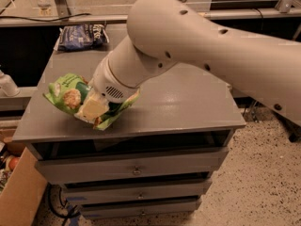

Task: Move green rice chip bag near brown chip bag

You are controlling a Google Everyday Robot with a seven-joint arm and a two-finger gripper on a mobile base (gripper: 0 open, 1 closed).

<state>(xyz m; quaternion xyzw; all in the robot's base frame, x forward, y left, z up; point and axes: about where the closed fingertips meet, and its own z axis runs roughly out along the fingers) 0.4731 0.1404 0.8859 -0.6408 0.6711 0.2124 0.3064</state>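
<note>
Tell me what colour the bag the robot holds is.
The bag is bright green with tan rounds, per camera view; the gripper clamps its middle.

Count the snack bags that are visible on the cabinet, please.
2. The green bag is at the front left of the cabinet, at the gripper. The blue bag is at the back left. The arm covers the back right, so another may be hidden.

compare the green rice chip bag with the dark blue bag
The green rice chip bag is bright green; the dark blue bag is dark. The green one sits crumpled in the gripper at the front left of the table; the blue one lies untouched at the back left. Both are crinkled snack bags.
</note>
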